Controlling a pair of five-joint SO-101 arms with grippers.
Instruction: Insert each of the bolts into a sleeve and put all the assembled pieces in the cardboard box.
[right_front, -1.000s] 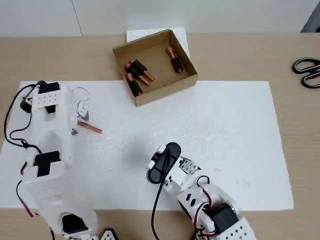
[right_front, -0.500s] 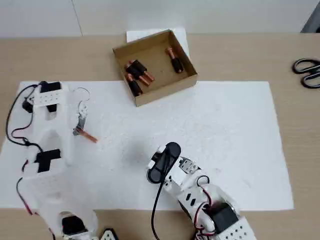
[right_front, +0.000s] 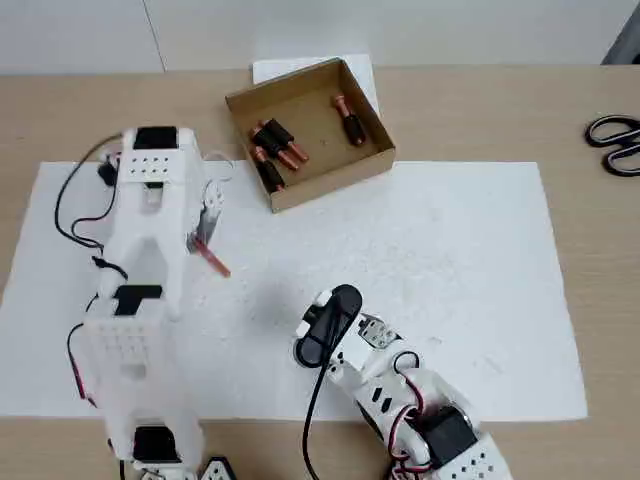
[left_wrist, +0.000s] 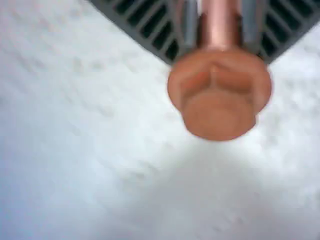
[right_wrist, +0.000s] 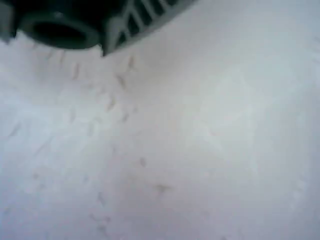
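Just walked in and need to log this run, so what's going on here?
The left pincer grips a copper bolt by its shank, over the white sheet. The right pincer, nearer the table's front edge, appears to hold a black sleeve. Bolt and sleeve are not yet joined. Several assembled pieces already lie in the cardboard box.

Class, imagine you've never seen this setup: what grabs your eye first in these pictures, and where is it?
The copper bolt dominates the left wrist view, head-on, clamped in the left gripper above the white sheet. In the high view, the cardboard box at the sheet's far edge holds several assembled pieces. The right gripper holds a black sleeve close over the sheet.
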